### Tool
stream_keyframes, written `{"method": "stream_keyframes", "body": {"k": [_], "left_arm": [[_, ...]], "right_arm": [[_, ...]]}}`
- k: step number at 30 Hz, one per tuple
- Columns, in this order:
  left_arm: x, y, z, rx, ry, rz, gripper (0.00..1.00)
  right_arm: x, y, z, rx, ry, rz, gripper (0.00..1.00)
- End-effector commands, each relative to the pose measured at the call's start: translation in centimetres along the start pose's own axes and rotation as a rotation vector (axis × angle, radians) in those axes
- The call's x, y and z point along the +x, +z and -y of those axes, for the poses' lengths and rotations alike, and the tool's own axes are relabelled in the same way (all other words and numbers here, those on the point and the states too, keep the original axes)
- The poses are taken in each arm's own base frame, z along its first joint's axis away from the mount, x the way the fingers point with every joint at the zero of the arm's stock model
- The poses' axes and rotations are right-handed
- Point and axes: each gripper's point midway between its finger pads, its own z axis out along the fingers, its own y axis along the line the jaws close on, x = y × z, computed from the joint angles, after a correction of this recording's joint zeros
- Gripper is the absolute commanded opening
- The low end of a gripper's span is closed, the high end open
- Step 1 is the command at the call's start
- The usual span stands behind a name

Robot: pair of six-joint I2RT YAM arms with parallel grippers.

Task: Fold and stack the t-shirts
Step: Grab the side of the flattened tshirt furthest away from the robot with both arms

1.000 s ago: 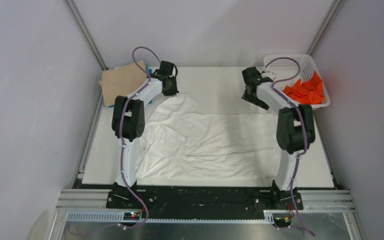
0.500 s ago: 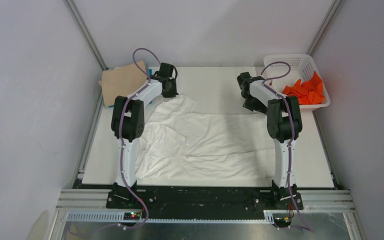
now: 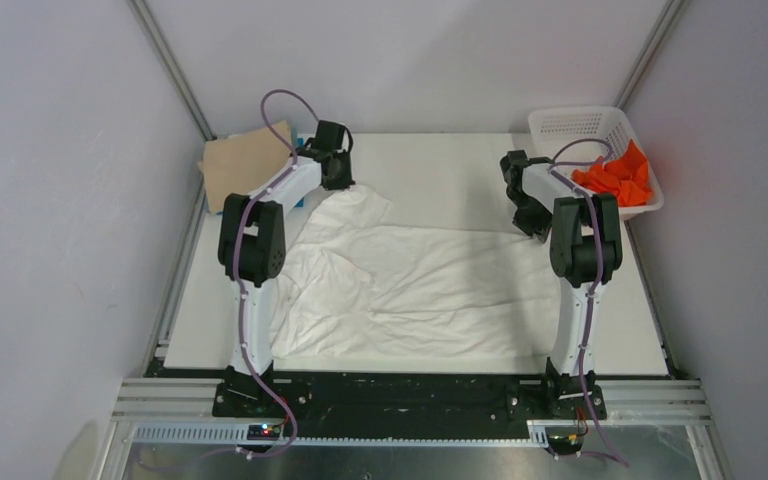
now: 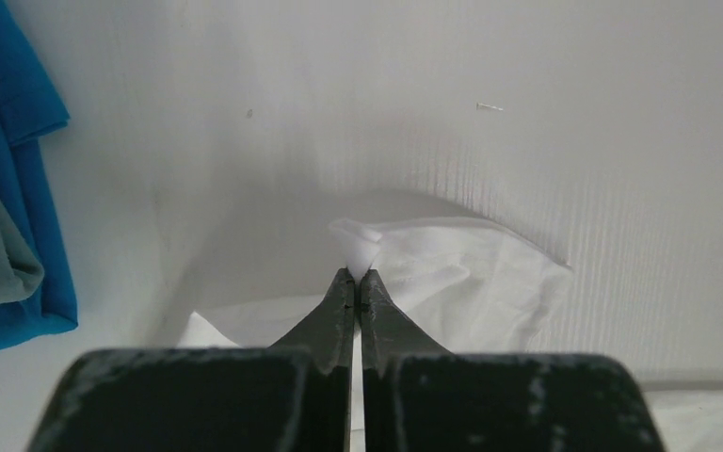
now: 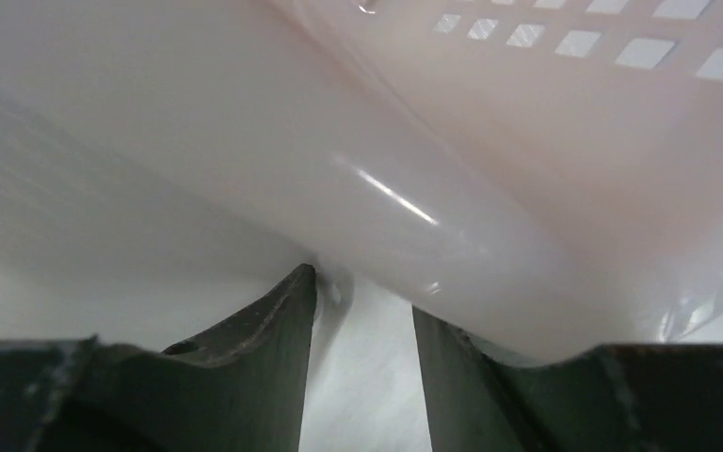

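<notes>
**Left pinch on the white shirt, right fingers apart at the basket**

My left gripper is closed tight on a small raised peak of the white t-shirt, at its far left corner. The rest of that shirt lies spread and rumpled across the middle of the table. Just to the left of my pinch the blue t-shirt lies folded, with the beige t-shirt on top of it at the table's far left corner.

My right gripper is down at the shirt's far right edge, fingers parted, nose close to the wall of the white basket. Whether the pale surface between them is cloth or table, I cannot tell. The orange t-shirt sits bunched inside the basket.
</notes>
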Motion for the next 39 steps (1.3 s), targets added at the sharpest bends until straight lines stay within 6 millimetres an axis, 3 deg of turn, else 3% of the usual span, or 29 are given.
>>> {"method": "stream_keyframes", "body": {"k": [1,5,12,18,22,26,29,30,31,32,33,34,36,39], "left_arm": [[-3.2,-2.4,0.1,0.009,0.008,0.092,0.0],[-3.3,-2.3,0.0,0.013,0.008,0.093,0.0],[-3.7,-2.8,0.0,0.018,0.01,0.106,0.0],[-3.3,-4.6,0.6,0.067,0.016,0.123,0.0],[-2.1,-6.3,0.7,0.084,0.022,0.137,0.0],[-0.7,-9.1,1.6,0.106,0.039,0.172,0.0],[2.1,-10.0,1.1,0.084,0.044,0.165,0.0],[1.9,-11.4,1.6,0.093,0.04,0.193,0.0],[3.5,-11.2,0.9,0.072,0.038,0.178,0.0],[3.2,-12.7,1.3,0.086,0.022,0.21,0.0],[4.7,-12.7,0.9,0.078,0.016,0.199,0.0],[4.6,-14.2,1.3,0.096,0.001,0.233,0.0],[7.0,-15.5,0.6,0.073,-0.016,0.235,0.0],[9.0,-17.5,-0.3,0.049,-0.059,0.268,0.0]], "right_arm": [[-0.1,-0.2,0.9,0.021,0.044,-0.019,0.43],[-0.2,-0.1,0.8,0.02,0.049,-0.025,0.32],[-1.1,-0.5,0.3,0.006,0.055,0.003,0.0],[-1.5,-2.2,-0.2,-0.057,0.054,0.063,0.0],[-0.8,-3.7,-0.6,-0.136,0.046,0.075,0.0],[0.1,-5.4,-0.3,-0.169,0.025,0.103,0.0],[1.0,-6.2,0.8,-0.166,0.021,0.113,0.0],[1.4,-6.4,0.9,-0.17,0.017,0.112,0.0],[2.0,-6.5,1.5,-0.17,0.013,0.109,0.0],[2.2,-6.8,1.6,-0.174,0.014,0.112,0.0],[2.5,-7.2,2.1,-0.182,0.011,0.118,0.0],[2.7,-7.4,2.3,-0.184,0.007,0.122,0.0],[2.8,-8.5,3.2,-0.2,0.004,0.147,0.0],[3.6,-8.8,4.5,-0.199,-0.015,0.154,0.0]]}}
